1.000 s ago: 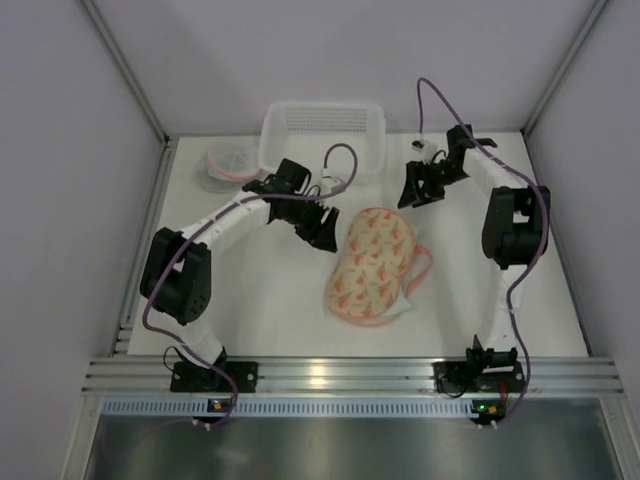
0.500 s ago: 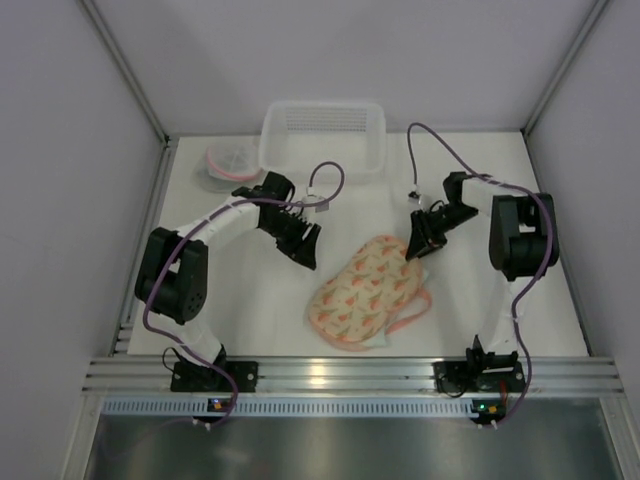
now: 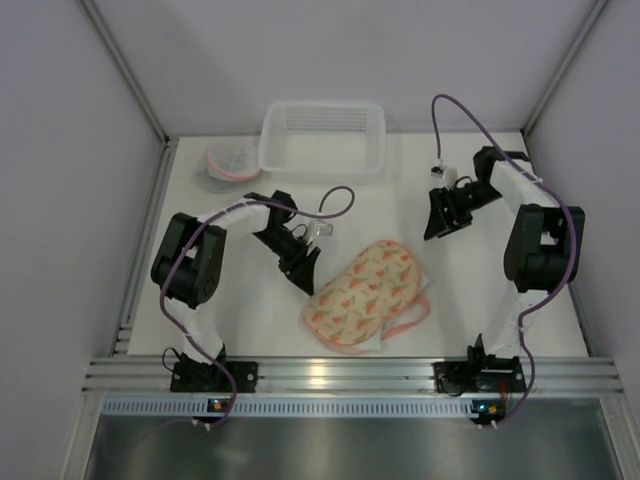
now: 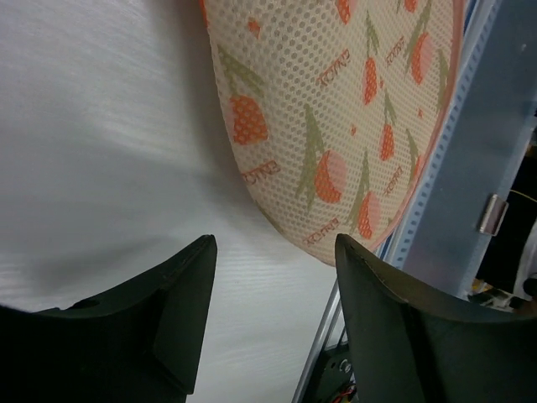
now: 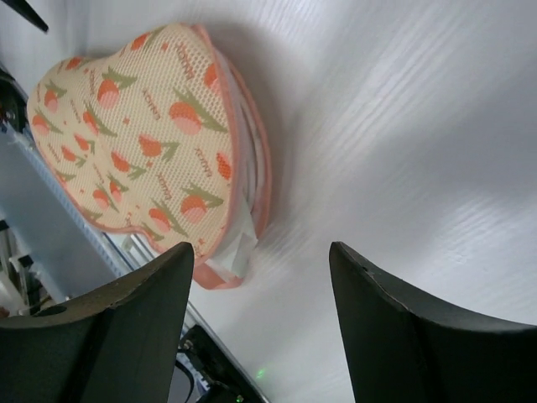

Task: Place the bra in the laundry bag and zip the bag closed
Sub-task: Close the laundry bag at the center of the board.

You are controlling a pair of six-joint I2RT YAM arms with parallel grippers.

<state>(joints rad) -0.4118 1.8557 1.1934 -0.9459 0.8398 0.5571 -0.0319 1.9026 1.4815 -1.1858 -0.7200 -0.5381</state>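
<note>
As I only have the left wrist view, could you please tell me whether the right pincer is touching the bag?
Observer: No, the right pincer hangs open behind the bag and to its right, clear of it.
Operator: Is everything tucked inside?
Observer: No. A pink loop sticks out at the bag's right edge; I cannot tell whether it is a strap.
Operator: Is anything else nearby?
Observer: A white basket stands at the back.

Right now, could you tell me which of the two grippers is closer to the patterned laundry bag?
The left gripper, right beside the left edge of the laundry bag; the right gripper stands clearly apart, toward the back right.
</note>
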